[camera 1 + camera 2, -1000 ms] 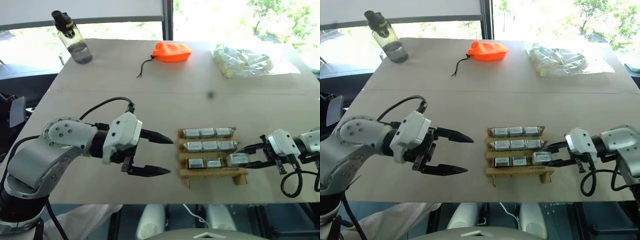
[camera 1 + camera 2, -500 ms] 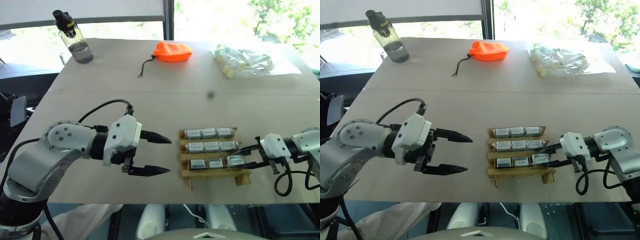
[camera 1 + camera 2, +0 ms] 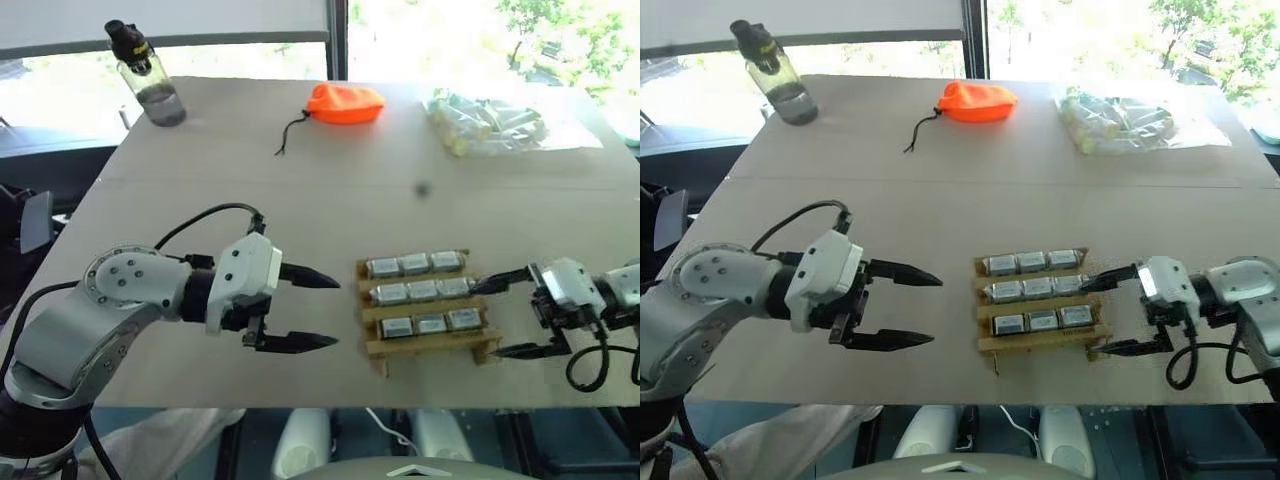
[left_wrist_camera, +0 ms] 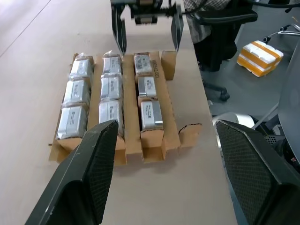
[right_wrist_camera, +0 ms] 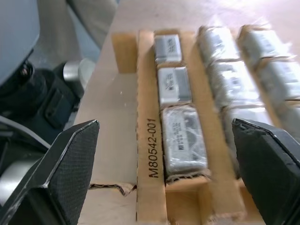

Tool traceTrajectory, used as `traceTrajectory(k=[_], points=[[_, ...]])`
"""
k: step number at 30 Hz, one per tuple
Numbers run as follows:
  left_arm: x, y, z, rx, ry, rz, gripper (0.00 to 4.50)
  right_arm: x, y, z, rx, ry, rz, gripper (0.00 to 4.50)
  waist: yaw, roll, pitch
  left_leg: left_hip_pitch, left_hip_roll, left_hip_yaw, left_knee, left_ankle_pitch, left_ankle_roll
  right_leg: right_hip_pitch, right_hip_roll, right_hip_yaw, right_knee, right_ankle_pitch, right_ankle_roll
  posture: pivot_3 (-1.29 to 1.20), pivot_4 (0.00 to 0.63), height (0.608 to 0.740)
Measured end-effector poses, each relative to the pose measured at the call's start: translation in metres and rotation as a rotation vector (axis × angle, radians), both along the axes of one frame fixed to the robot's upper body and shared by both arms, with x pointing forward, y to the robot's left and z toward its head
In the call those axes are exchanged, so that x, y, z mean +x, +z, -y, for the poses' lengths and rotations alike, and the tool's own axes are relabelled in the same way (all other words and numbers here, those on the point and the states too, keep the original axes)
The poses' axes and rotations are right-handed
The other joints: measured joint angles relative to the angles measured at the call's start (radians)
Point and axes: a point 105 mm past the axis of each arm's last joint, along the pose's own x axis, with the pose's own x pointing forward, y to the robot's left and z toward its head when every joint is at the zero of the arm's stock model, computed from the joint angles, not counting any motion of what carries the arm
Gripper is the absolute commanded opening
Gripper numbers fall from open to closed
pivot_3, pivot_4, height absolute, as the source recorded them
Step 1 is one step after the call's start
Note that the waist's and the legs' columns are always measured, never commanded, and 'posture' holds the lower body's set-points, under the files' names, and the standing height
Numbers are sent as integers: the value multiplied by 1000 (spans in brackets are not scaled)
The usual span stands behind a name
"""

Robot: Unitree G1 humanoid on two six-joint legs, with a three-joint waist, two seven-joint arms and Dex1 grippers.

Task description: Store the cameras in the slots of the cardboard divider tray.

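Cameras [image 3: 421, 294] fill all nine slots of the cardboard divider tray [image 3: 428, 346], three in each of three rows, and the tray lies flat on the desk [image 3: 330, 215] near its front edge, a little right of the middle. Going from left to right: at the far left corner of the desk stands a water bottle [image 3: 147, 76] with a black cap. In front, left of the tray, the left claw [image 3: 320, 312] hangs over the desk with its two black fingers well apart and holding nothing, pointing toward the tray but apart from it. At the far edge, near the middle, lies an orange pouch [image 3: 343, 102] with a dark cord, and further right a clear bag [image 3: 490, 122] of pale tubes. Just beside the tray's right end is the right claw [image 3: 503, 316], spread wide and empty, one finger near the middle row and the other near the tray's front corner.
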Motion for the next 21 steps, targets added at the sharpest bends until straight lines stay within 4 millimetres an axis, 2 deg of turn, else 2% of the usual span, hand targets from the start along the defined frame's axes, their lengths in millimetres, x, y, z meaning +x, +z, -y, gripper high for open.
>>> traceTrajectory(k=[4, 6, 7, 9, 12, 17, 21], points=[[12, -12, -12, 0, 139, -4, 3447, -2, 7, 16, 64, -133, -44, 4484, 0, 0, 0, 0, 0, 0, 0, 0, 0, 0, 0, 0, -1, 0, 0, 0, 150, 740], [15, -25, -18, 8, 211, -22, 3447, -1, 12, 28, 84, -220, -37, 4484, 0, 0, 0, 1, 0, 1, 0, 0, 0, 0, 0, 0, -1, 0, 0, 0, 150, 740], [15, -38, -25, 40, 256, -29, 3447, 0, 12, 40, 87, -281, -33, 4484, -1, 0, 0, 1, 0, 1, 0, 0, 0, 0, 0, 1, 0, 0, 0, 0, 150, 740], [16, -50, -32, 79, 301, -15, 3447, 1, 7, 50, 78, -331, -43, 4484, -1, 0, 0, 1, 0, 1, 0, 0, 0, 0, 0, 1, 0, 0, 0, 0, 150, 740], [18, -70, -37, 76, 367, -28, 3447, -1, -13, 69, 59, -406, -84, 4484, -1, 0, 0, 1, 0, 1, 0, 0, 1, 0, 0, 1, 0, -1, -1, 0, 150, 740], [30, -81, -46, 17, 469, 4, 3447, 6, -28, 92, 77, -487, -95, 4484, -2, 1, -1, 2, 0, 3, 0, -3, 5, 0, 0, 1, 1, -1, -1, 0, 150, 740], [35, -86, -50, -4, 498, 23, 3447, 13, -31, 99, 80, -517, -71, 4484, -2, 0, -1, 2, 0, 2, 0, -3, 5, 0, 0, 1, 1, 0, -1, 0, 150, 740]])
